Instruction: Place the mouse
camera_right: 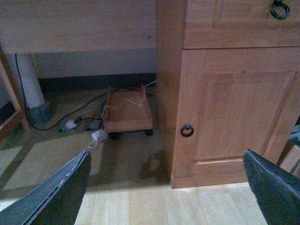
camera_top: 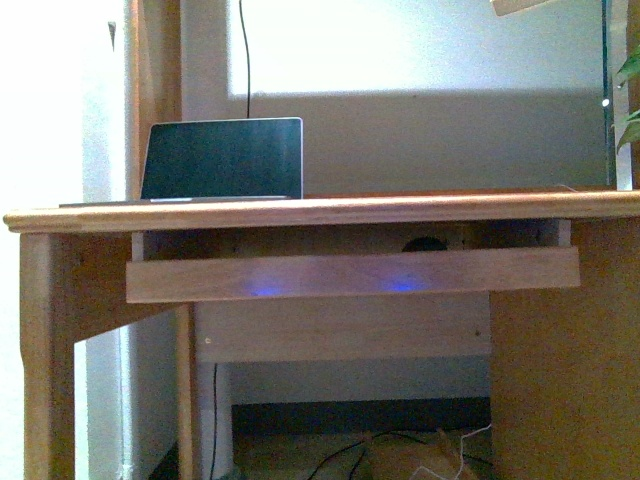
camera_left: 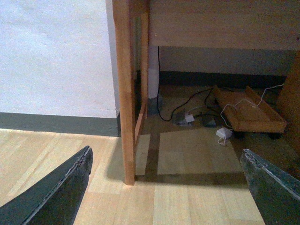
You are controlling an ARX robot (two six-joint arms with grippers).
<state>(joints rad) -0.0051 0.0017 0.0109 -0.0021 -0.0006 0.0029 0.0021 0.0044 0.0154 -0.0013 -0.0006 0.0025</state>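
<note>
At desk-edge height, from the front camera: faces a wooden desk [camera_top: 320, 212] almost level with its top. Finds an open laptop [camera_top: 222, 160] standing on the left part of the top, dark screen turned to the camera, and a thin black cable [camera_top: 245, 50] running up the wall [camera_top: 420, 50] behind it. Finds under the top a pull-out tray [camera_top: 350, 275] with a long front board carrying 2 faint blue light spots. Catches the mouse [camera_top: 425, 243] only as a small dark rounded hump just above that board, on the tray below the top, right of the middle and well apart from the laptop; cannot tell more of its shape. From the left wrist camera: looks down to a light wooden floor [camera_left: 187, 197] beside a desk leg [camera_left: 124, 93]. Shows the left gripper [camera_left: 165, 157] with its 2 dark fingers [camera_left: 56, 197] wide apart, jaws spread, only bare floor between them. Shows further back, under the desk, loose cords [camera_left: 161, 115], a white adapter [camera_left: 224, 133] and a low wooden trolley [camera_left: 251, 115]. From the right wrist camera: looks at a cupboard door [camera_right: 234, 108] with a dark ring handle [camera_right: 187, 131], and a drawer [camera_right: 234, 23] above it. Shows the right gripper [camera_right: 166, 157] also with jaws spread, gripping nothing. Shows the trolley beside the cupboard, white wires [camera_right: 126, 101] lying over it.
</note>
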